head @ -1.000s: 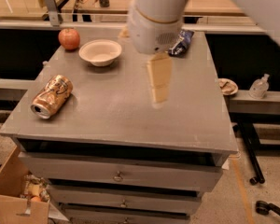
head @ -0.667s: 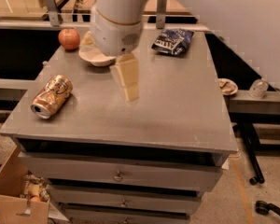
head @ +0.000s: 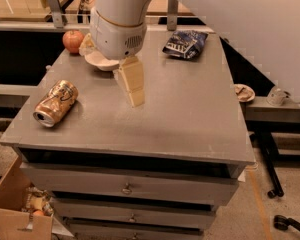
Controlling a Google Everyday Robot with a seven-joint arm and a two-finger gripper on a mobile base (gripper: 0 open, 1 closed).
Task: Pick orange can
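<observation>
The orange can (head: 55,103) lies on its side near the left front edge of the grey cabinet top (head: 185,114), silver end toward the front left. My gripper (head: 132,84) hangs over the middle of the top, to the right of the can and apart from it, its beige fingers pointing down toward the front. The white arm fills the upper middle and right of the camera view and hides part of the white bowl (head: 101,60).
A red apple (head: 73,40) sits at the back left corner beside the bowl. A dark blue chip bag (head: 185,43) lies at the back right. Drawers are below the top. A cardboard box (head: 15,209) stands on the floor at the left.
The arm and gripper have moved left across the cabinet top, from the right of centre toward the can. The can, apple, bowl and bag have not moved.
</observation>
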